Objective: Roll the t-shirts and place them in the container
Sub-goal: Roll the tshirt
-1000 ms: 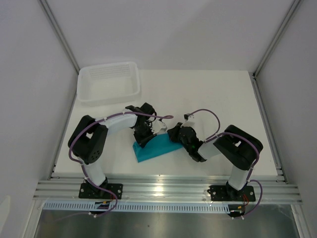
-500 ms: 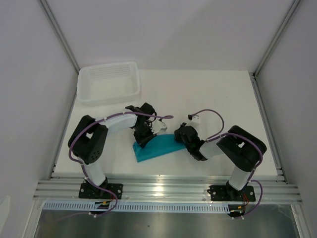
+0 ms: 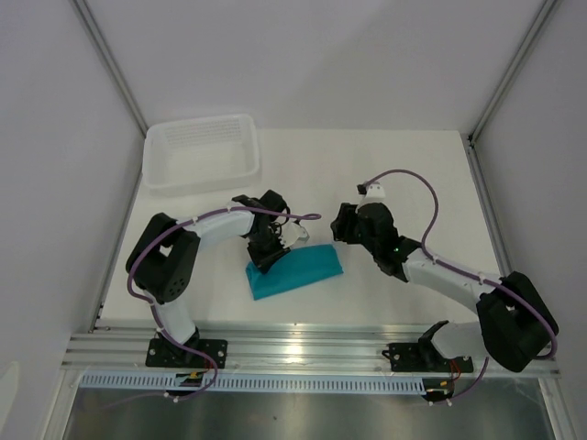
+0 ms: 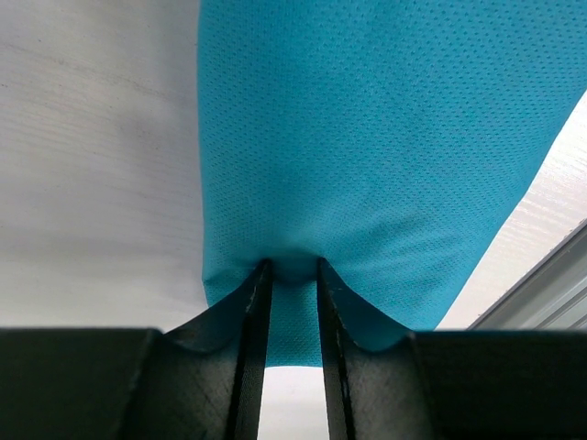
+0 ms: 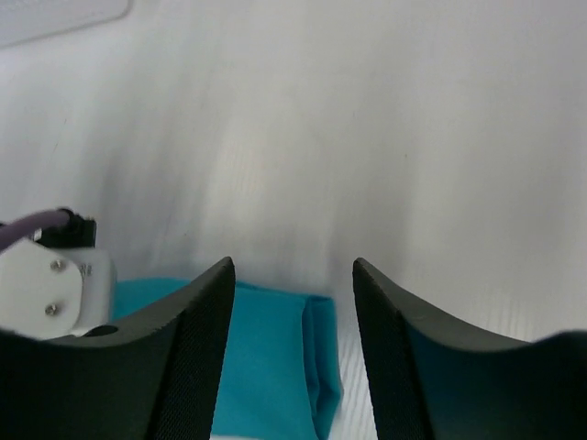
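Near the front middle of the table point(image 3: 404, 174), the t-shirt point(image 3: 295, 271) lies as a flat, folded teal strip, so the rolling looks still to be done. What's left, I'd guess, is rolling up the folded strip. The left gripper point(image 4: 292, 266) is slightly open over the strip's left end, pinching nothing. The right gripper point(image 5: 292, 263) is spread wide, holding nothing, near the right end and off the cloth. The tray point(image 3: 151, 163) sits at the far-left corner with nothing visible inside.

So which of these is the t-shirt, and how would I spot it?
Look at the white table, near its front edge between the left arm and the right arm. The t-shirt lies there as a flat, folded strip. It is the only teal thing; the tray at back left is white plastic.
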Tool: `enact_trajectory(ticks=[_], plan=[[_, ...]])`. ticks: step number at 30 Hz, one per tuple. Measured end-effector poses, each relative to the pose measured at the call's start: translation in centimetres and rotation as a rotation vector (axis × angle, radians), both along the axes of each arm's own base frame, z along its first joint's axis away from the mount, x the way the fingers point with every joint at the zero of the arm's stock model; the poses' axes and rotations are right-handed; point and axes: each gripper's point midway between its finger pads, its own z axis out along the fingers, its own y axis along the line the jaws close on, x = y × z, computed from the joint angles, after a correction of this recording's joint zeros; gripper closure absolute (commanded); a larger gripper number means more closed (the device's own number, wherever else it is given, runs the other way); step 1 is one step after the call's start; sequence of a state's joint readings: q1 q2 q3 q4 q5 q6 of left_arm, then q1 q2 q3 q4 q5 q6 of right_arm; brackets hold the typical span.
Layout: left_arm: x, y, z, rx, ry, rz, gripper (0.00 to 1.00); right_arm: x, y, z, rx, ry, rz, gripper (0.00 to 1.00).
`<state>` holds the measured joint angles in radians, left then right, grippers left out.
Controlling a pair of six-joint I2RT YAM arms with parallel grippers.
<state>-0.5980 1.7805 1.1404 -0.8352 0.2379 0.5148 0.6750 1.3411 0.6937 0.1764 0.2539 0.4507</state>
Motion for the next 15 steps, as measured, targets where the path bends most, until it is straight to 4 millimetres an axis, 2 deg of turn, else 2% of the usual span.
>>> enact_trajectory(ticks=[2,6,10,15], plan=[[0.0,0.0,0.0,0.000,0.000,0.000,0.68,-0.6,-0.5,-0.1,0.002,0.031,0.036,0.42],[0.1,0.1,0.0,0.006,-0.007,0.001,0.68,-2.4,-0.4,-1.8,-0.008,0.123,0.144,0.43],[0.2,0.2,0.0,0.011,-0.011,0.002,0.68,-4.3,0.5,-4.3,-0.015,0.235,0.253,0.45],[0.2,0.4,0.0,0.014,-0.020,0.003,0.68,-5.2,0.2,-7.5,-0.001,0.352,0.292,0.46]])
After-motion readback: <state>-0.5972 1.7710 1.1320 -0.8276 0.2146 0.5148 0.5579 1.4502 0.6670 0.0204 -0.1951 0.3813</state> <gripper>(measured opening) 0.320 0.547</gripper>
